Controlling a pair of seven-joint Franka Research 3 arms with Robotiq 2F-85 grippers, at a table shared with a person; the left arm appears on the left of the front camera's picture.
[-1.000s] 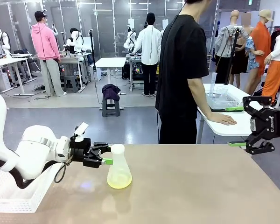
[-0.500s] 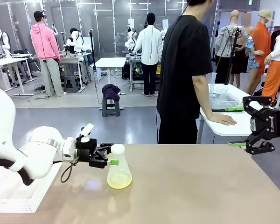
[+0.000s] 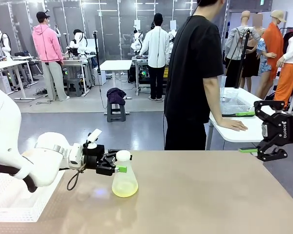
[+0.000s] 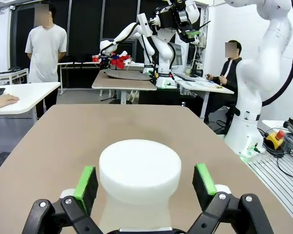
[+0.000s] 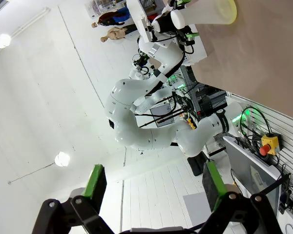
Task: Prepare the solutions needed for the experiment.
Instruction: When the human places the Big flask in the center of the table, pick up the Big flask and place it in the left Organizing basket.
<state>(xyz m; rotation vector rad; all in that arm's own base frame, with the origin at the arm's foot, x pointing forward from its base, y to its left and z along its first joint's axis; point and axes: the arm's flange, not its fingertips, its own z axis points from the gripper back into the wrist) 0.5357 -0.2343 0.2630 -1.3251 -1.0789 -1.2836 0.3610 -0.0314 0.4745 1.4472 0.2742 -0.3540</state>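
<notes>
Frosted plastic by the look of it, the flask [image 3: 124, 178] with its pale yellow-green solutions [image 3: 124, 189] stands on the tabletop [image 3: 200, 195], probably light and bottom-heavy, best taken at the neck below the white stopper [image 4: 139, 168], which the left pincer [image 3: 118, 163] straddles, spread; the right pincer [image 3: 269, 131] hangs spread, well apart.

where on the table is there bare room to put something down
The table is bare from the flask across to the right gripper, which hangs open at the far right edge, and along the near edge. The left end is crowded: the left gripper brackets the flask's stoppered neck, beside a white basket.
</notes>
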